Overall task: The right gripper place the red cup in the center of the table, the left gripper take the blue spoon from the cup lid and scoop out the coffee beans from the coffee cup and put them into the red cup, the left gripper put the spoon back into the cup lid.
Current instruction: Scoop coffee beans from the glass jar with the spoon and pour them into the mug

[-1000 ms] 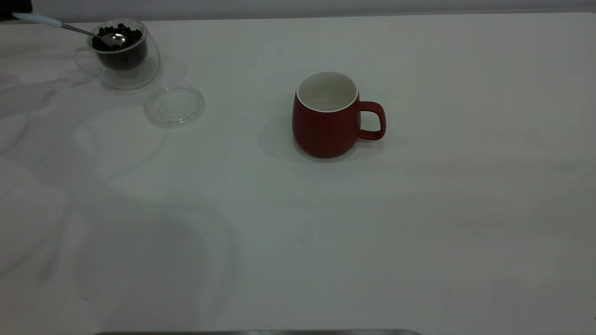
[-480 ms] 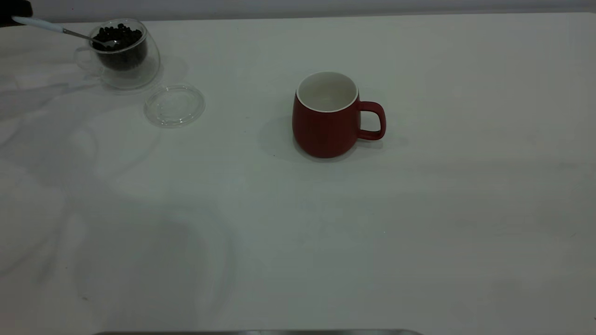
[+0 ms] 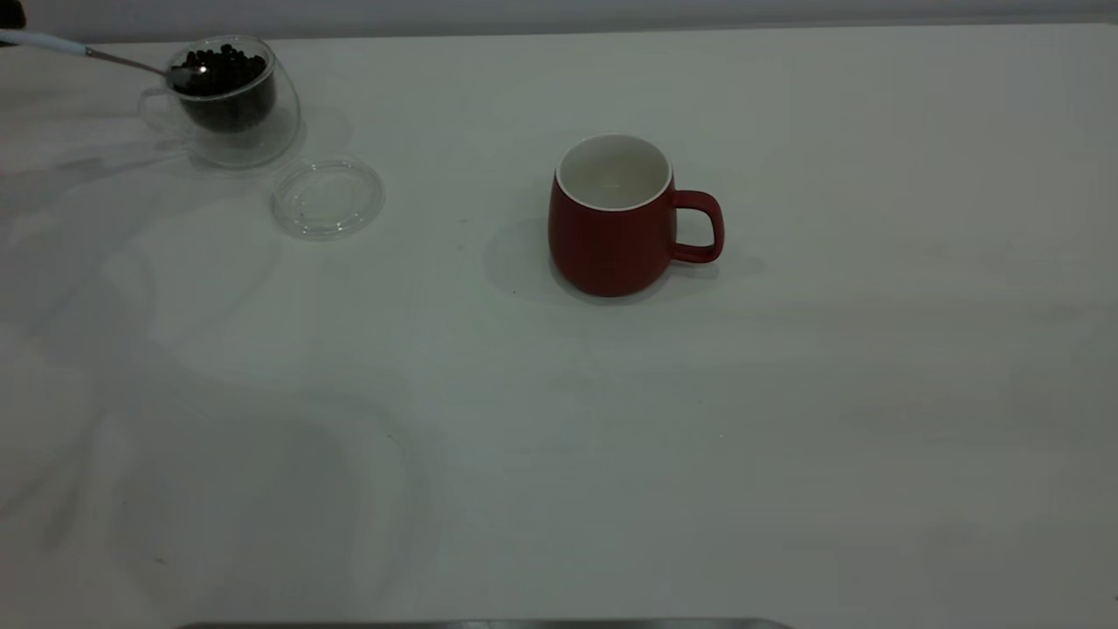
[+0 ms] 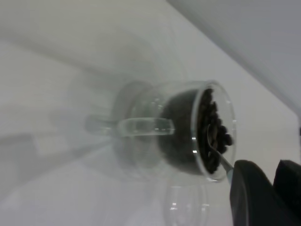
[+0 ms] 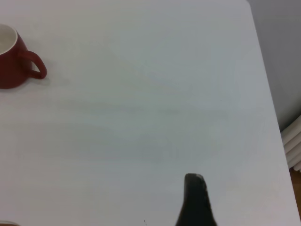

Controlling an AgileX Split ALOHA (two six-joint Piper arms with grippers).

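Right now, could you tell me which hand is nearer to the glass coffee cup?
The left hand: it holds the blue spoon whose bowl rests among the coffee beans in the coffee cup. The right hand is far across the table, beyond the red cup.

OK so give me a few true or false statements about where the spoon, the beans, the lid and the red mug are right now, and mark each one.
1. The red cup stands upright and empty near the middle of the table. True.
2. The blue spoon lies on the cup lid. False: its bowl is at the coffee beans in the coffee cup, and the lid is bare.
3. The coffee cup lies tipped on its side. False: it stands upright.
4. The cup lid lies flat on the table between the two cups. True.
5. The right gripper holds the red cup. False: it is well away from it.
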